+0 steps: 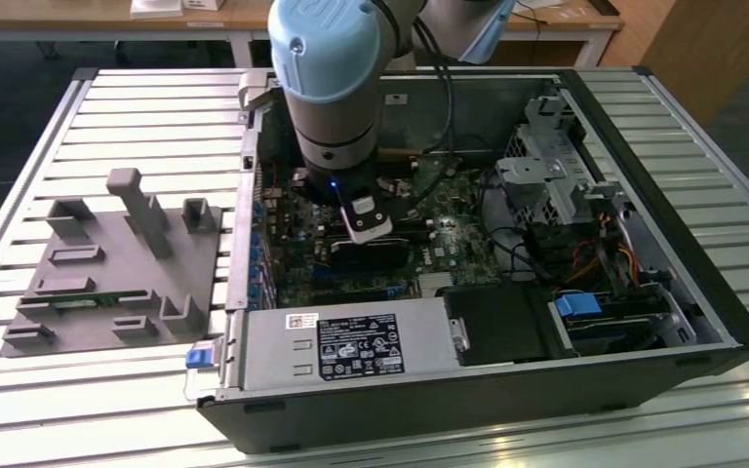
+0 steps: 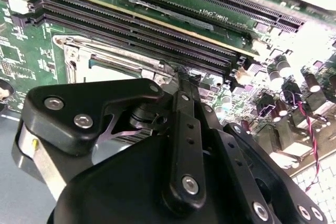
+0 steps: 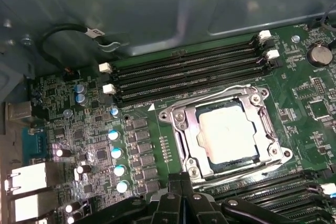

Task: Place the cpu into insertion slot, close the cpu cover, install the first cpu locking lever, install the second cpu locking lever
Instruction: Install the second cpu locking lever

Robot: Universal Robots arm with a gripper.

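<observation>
An open computer case (image 1: pixel 505 405) is seen in the exterior view, laid on its side on a slatted table (image 1: pixel 153 97). A grey moulded fixture (image 1: pixel 114 268) is placed on the table just beside the case, on the exterior view's left. A grey power supply (image 1: pixel 335 346) is mounted along the near edge of the case. The pale blue arm (image 1: pixel 329 88) is reached straight down into the case, over the green motherboard (image 1: pixel 459 249).

In the first wrist view, the cpu (image 3: pixel 229 132) is shown seated flat in the slot (image 3: pixel 233 161), with its pale silver face turned up. The cover (image 3: pixel 185 129) is lowered over it, so that the chip is framed by the square cut-out. Thin wire levers (image 3: pixel 210 95) are laid along two opposite sides of the cover; whether they are latched cannot be told. Long black memory slots (image 3: pixel 184 74) are lined up beside the socket.

The black gripper (image 3: pixel 181 178) is held just beside the socket, near one corner of the cover. Its fingers (image 3: pixel 175 182) are pressed together, and nothing is seen gripped between them. Whether the cover is touched by the tips cannot be told.
</observation>
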